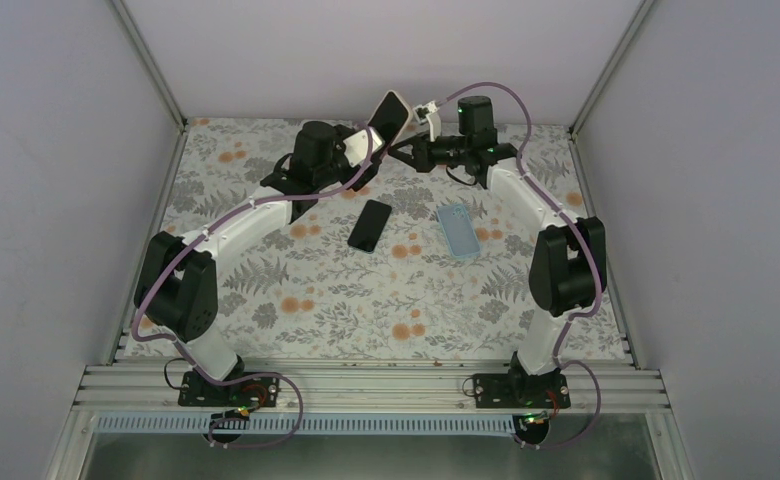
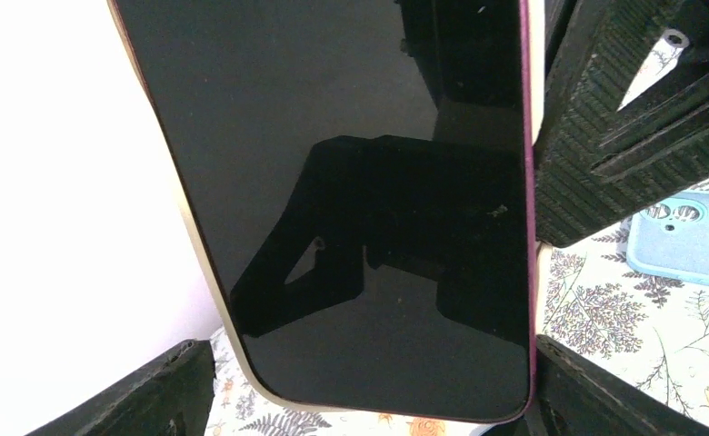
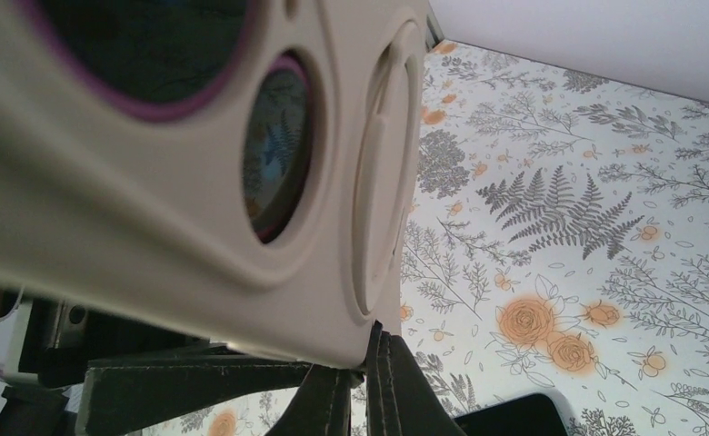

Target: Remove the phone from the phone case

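Note:
The phone, dark-screened with a magenta rim, sits in a beige phone case and is held tilted in the air at the back of the table. My left gripper is shut across its lower end. The left wrist view shows the screen filling the frame, with the jaws wide on either side. My right gripper is shut on the case's edge. In the right wrist view its fingers pinch the bottom corner of the beige case back.
A second black phone lies flat mid-table, its corner showing in the right wrist view. A light blue case lies to its right, also in the left wrist view. White walls enclose the floral tabletop.

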Motion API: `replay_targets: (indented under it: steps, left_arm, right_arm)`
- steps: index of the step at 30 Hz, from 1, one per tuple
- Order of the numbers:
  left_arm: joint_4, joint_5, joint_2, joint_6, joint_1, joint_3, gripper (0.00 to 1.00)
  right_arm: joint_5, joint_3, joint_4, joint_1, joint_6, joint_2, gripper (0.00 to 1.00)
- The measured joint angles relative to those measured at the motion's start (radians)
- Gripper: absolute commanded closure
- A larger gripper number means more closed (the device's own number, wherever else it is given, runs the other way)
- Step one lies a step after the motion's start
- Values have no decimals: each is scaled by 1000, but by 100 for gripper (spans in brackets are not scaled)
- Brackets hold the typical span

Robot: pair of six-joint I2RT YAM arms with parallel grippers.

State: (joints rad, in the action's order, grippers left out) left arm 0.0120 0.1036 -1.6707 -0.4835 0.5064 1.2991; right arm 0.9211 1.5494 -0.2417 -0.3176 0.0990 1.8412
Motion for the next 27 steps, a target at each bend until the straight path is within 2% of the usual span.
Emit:
replay_targets:
  steps: [27]
  left_arm:
    - [-107, -103, 0, 2, 19, 47, 18]
  right_arm:
    - [-103, -17, 26, -37, 1, -10, 96]
